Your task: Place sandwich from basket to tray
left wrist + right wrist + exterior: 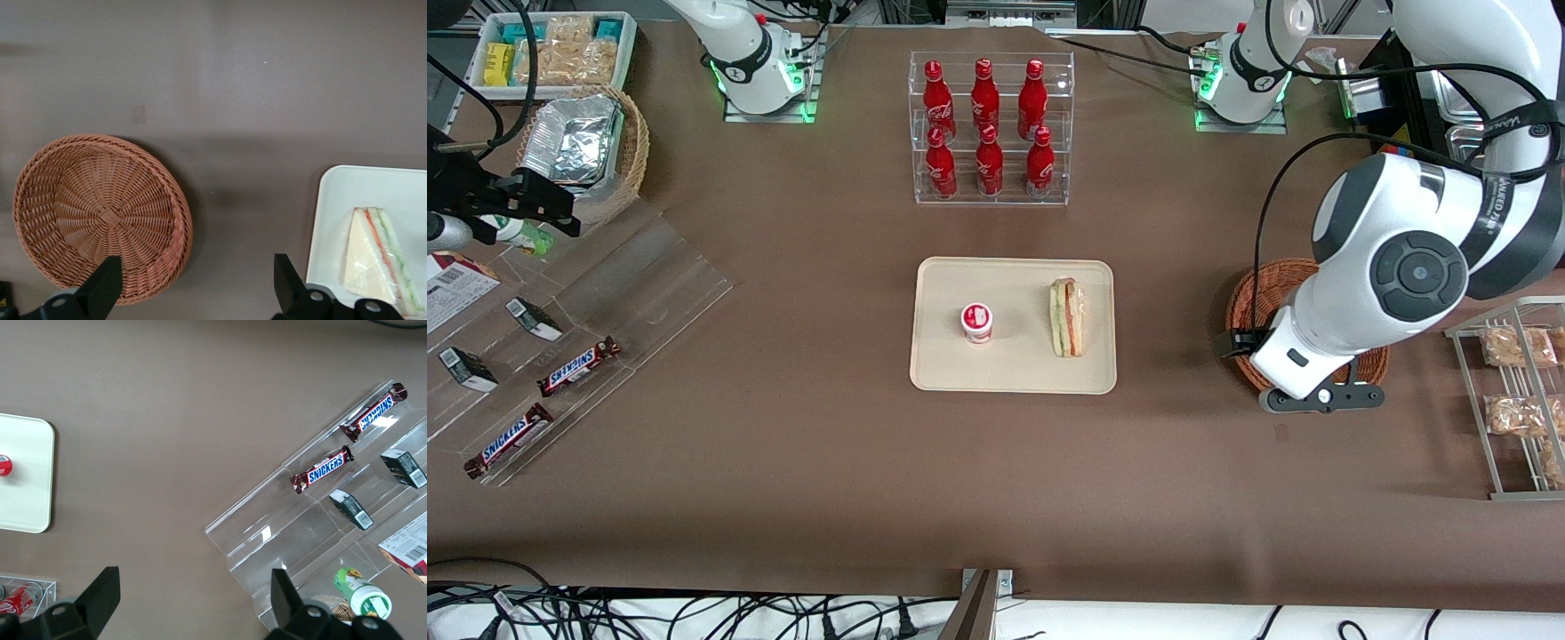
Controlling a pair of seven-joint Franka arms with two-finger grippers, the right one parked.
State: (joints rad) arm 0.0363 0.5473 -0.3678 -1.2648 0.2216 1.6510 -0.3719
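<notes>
The sandwich point(1067, 317) lies in its clear wrap on the cream tray point(1014, 373), near the tray edge toward the working arm's end. It also shows in the left wrist view point(380, 263), on the tray point(333, 220). The reddish-brown wicker basket point(1249, 293) is empty, as the left wrist view point(100, 213) shows. My left gripper point(1234, 343) hangs above the basket's rim on the side toward the tray. It is open and empty point(197, 270), with one finger over the basket and the other near the tray.
A small red-lidded cup point(976, 322) stands on the tray. A clear rack of red cola bottles point(991, 124) stands farther from the front camera. A wire rack of snack packs point(1516, 391) is beside the basket. An acrylic stand with Snickers bars point(578, 364) lies toward the parked arm's end.
</notes>
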